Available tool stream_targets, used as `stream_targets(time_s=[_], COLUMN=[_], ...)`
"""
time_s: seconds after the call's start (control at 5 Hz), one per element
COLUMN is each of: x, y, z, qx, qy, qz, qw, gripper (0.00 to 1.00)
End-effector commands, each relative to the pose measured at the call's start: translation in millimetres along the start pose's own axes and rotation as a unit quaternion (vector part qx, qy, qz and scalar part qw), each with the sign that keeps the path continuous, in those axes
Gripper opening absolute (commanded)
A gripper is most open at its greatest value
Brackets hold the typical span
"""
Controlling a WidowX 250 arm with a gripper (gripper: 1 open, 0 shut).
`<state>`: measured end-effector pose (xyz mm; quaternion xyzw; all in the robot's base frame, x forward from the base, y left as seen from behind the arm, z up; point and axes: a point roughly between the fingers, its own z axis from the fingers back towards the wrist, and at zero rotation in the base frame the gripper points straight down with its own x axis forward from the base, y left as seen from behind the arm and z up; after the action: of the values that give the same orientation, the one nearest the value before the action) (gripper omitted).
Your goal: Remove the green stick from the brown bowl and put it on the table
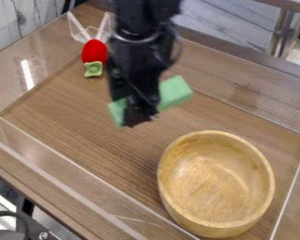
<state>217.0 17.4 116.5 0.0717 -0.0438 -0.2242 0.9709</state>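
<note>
The green stick (172, 93) hangs in the air above the table (65, 112), tilted, with one end showing to the right of the black arm and the other end low on its left side. My gripper (138, 111) points down and is shut on the green stick. The brown bowl (217, 183) sits at the lower right, to the right of the gripper and nearer the camera; its inside shows nothing in it.
A small red object with a green base (94, 54) stands at the back left beside a clear plastic piece (83, 26). Clear plastic edging (40, 159) runs along the table's front and left sides.
</note>
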Motion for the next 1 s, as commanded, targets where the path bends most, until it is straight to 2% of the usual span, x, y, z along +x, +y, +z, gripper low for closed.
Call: stream_targets(time_s=[0.0,0.2,0.6,0.8], x=[-19.6,-25.4,-8.0,-14.3], y=[25,29,37,29], z=[-1.0,-13.6,-8.5,-21.3], qx=[0.008,0.000,-0.003,-0.012], qy=[-0.021,-0.023,-0.012,-0.015], qz=[0.003,0.017,0.087,0.071], qw=[0.9997,0.9996,0.9962,0.9973], gripper=[0.00,0.00,0.00,0.00])
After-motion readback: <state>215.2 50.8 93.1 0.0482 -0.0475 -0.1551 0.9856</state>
